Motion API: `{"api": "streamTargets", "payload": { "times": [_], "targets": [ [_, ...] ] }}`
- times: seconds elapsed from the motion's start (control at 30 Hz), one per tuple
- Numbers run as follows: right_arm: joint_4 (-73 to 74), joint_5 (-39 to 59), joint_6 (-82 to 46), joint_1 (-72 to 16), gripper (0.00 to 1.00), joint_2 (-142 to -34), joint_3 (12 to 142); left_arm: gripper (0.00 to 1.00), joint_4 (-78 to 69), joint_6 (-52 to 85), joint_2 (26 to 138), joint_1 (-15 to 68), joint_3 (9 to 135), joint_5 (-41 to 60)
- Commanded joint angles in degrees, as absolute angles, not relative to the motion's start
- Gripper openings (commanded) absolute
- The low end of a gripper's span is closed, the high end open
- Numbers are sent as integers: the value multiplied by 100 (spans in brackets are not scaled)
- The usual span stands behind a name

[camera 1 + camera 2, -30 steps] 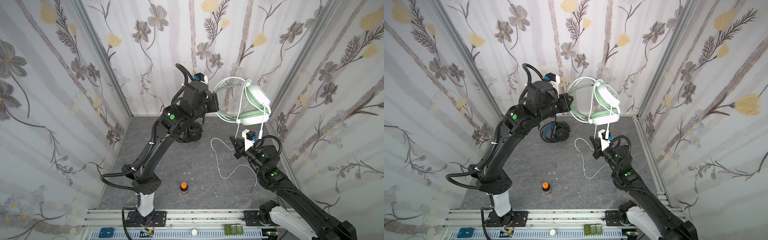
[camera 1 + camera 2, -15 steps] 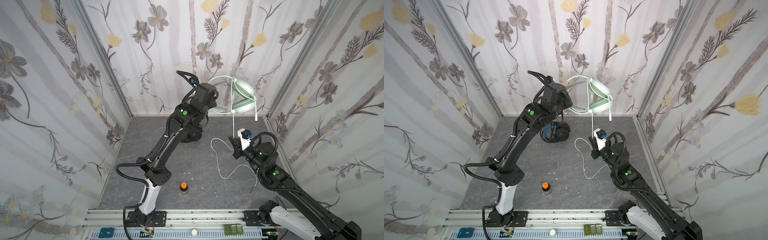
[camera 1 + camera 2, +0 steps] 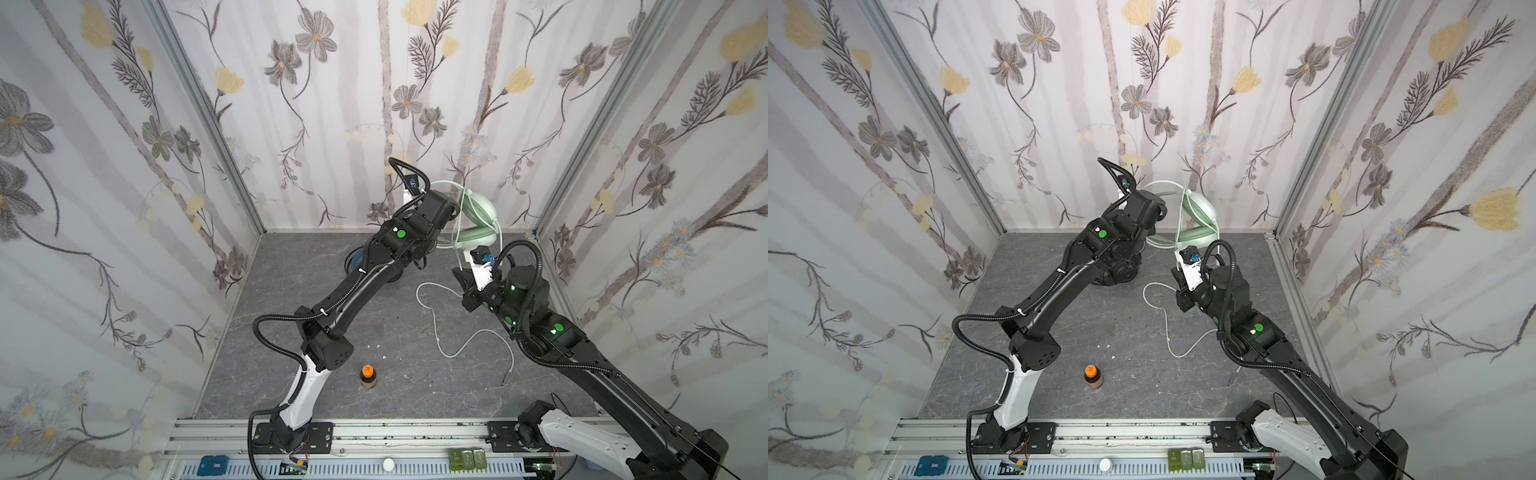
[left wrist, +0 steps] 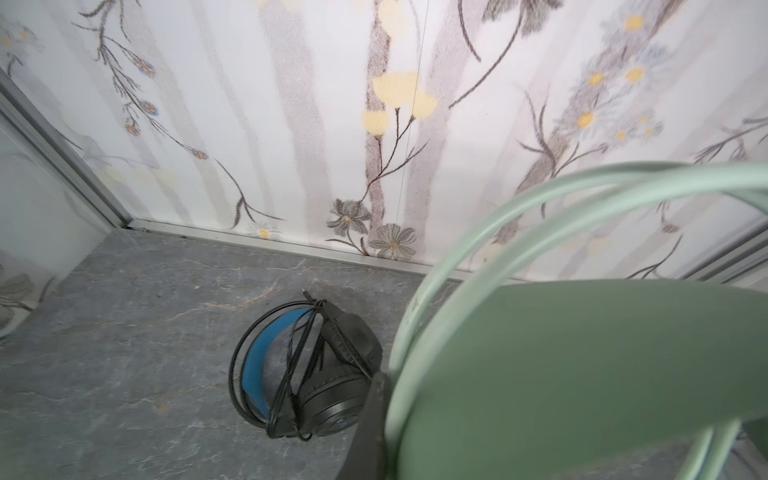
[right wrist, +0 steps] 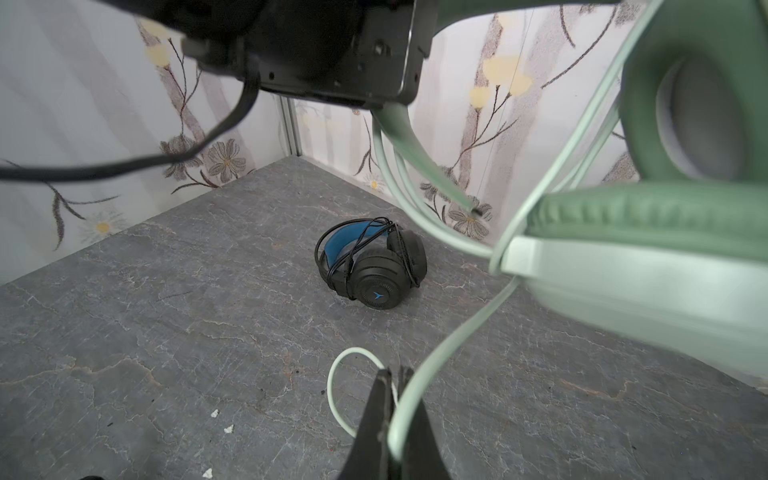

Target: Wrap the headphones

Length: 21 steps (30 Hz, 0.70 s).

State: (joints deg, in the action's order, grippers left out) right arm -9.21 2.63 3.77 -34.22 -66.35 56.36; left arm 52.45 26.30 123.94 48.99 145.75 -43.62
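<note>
The mint green headphones [image 3: 478, 222] [image 3: 1198, 226] hang in the air near the back wall, right of centre. My left gripper [image 4: 388, 395] is shut on their headband [image 4: 540, 216]; one dark finger [image 4: 370, 419] shows beside it, the other is hidden. Their white-green cable [image 3: 434, 320] [image 3: 1167, 326] drops from the ear cups and loops over the floor. My right gripper [image 5: 392, 376] [image 3: 459, 276] is shut on this cable just below the cups. The black headphones [image 5: 374, 266] [image 4: 328, 374], with a blue inner band and cable wound round, lie on the floor at the back, mostly hidden under my left arm in both top views.
A small orange-capped bottle [image 3: 368, 376] [image 3: 1092, 376] stands upright on the grey floor [image 3: 415, 395] near the front. The cable's plug end [image 3: 505, 380] lies at the front right. Flowered walls [image 3: 332, 124] close in three sides. Small white crumbs [image 5: 220, 419] dot the floor.
My left arm has swung the mint headphones down and back toward the rear wall. The right gripper has kept its hold on the cable and shifted only slightly.
</note>
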Motion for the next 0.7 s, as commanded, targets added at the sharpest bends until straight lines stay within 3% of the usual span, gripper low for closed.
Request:
{"api": "streamTargets", "payload": {
  "times": [0.0,0.37,0.67],
  "targets": [
    [-1494,580,394,-3445,0,-6784,5959,0,4672,1917,12410,5000,14305,-5237],
    [-2954,1412,814,-3358,0,-6991,6900,0,3157,-531,11554,5219,12355,-5896],
    [-3513,1745,813,-3346,0,-6813,6873,0,2766,-1070,11394,5192,12174,-6098]
  ]
}}
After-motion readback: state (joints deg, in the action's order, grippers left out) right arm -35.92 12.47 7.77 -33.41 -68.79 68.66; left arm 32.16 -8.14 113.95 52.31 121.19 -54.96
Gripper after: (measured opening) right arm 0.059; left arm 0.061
